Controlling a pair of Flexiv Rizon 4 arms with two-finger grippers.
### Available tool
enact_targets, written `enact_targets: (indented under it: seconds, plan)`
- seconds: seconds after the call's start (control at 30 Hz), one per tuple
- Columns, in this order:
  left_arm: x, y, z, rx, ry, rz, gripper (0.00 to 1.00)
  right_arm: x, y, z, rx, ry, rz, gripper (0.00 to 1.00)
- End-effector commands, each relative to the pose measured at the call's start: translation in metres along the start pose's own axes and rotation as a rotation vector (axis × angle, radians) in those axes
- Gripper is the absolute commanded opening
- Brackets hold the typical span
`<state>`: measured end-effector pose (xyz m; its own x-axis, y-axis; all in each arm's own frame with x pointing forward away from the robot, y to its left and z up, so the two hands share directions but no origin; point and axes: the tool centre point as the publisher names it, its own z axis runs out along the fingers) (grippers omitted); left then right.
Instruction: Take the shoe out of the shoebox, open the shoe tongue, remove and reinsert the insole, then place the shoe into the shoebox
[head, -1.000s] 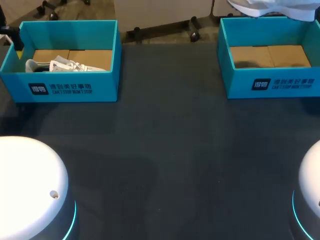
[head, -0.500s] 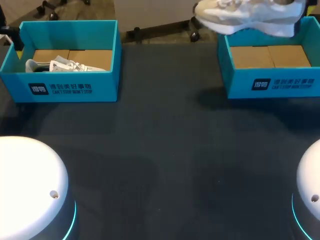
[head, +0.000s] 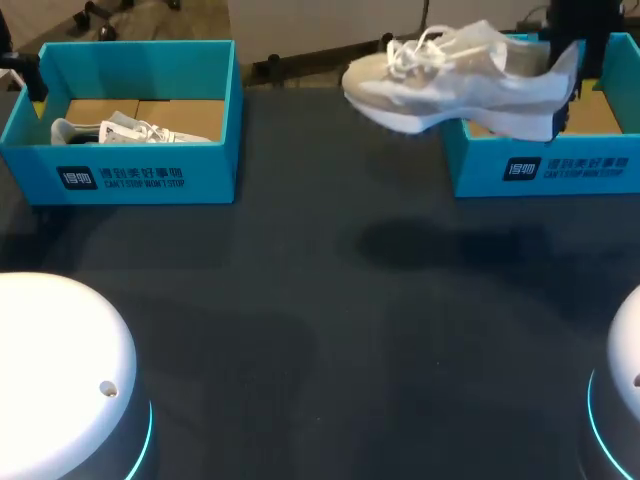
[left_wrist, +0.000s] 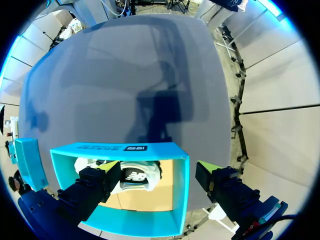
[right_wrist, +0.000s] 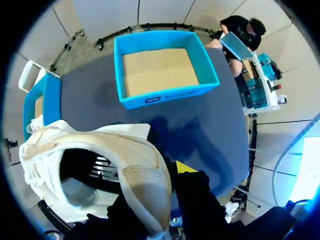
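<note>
1. Right arm (head: 590, 28) comes in at the far right corner and is raised above the right shoebox (head: 540, 172). The right gripper (head: 566, 88) sits at the heel end of the shoe (head: 455, 82).
2. Right gripper is clamped on the shoe's heel wall. One yellow fingertip (right_wrist: 185, 167) shows outside the heel. The other finger goes inside the shoe opening, tip hidden.
3. Shoe hangs in the air, sole down and roughly level, toe pointing toward the left side. The heel is by the middle of the right shoebox's near wall. The toe sticks out past the box over the table (head: 320, 320), with a shadow on the table below.
4. In the right wrist view the right shoebox lies ahead of the gripper, its cardboard floor showing.
5. Left arm is barely in view at the far left edge. The left gripper (left_wrist: 157, 172) hangs at the outer end wall of the left shoebox (head: 140, 182).
6. Left gripper's fingers are spread wide, gripping nothing. One finger is over the box interior, the other outside the wall. Can't tell if they touch it.
7. Second shoe (head: 130, 130), white with laces, lies on the left shoebox's floor, just past the inner finger.
</note>
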<state>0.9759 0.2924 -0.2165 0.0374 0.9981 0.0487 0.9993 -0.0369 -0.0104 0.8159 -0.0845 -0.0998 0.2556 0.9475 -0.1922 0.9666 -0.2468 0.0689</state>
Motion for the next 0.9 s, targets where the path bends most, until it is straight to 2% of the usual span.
enact_targets:
  seconds: [0.03, 0.4, 0.5, 0.57, 0.67, 0.9]
  plan:
    - [0.0, 0.0, 0.0, 0.0, 0.002, 0.001, 1.0, -0.004, -0.009, 0.0, -0.165, 0.01, 0.002, 0.0]
    - [0.0, 0.0, 0.0, 0.0, 0.002, 0.001, 1.0, 0.0, -0.012, 0.001, -0.166, -0.009, -0.007, 0.0]
    - [0.0, 0.0, 0.0, 0.0, 0.002, 0.001, 1.0, 0.014, -0.033, 0.014, -0.148, -0.054, -0.04, 0.0]
    - [0.0, 0.0, 0.0, 0.0, 0.002, 0.001, 1.0, 0.022, -0.05, 0.026, -0.133, -0.033, -0.058, 0.0]
    - [0.0, 0.0, 0.0, 0.0, 0.002, 0.001, 1.0, 0.035, -0.074, 0.044, -0.114, -0.068, -0.051, 0.0]
    - [0.0, 0.0, 0.0, 0.0, 0.002, 0.001, 1.0, 0.062, -0.122, 0.071, -0.079, -0.075, -0.016, 0.0]
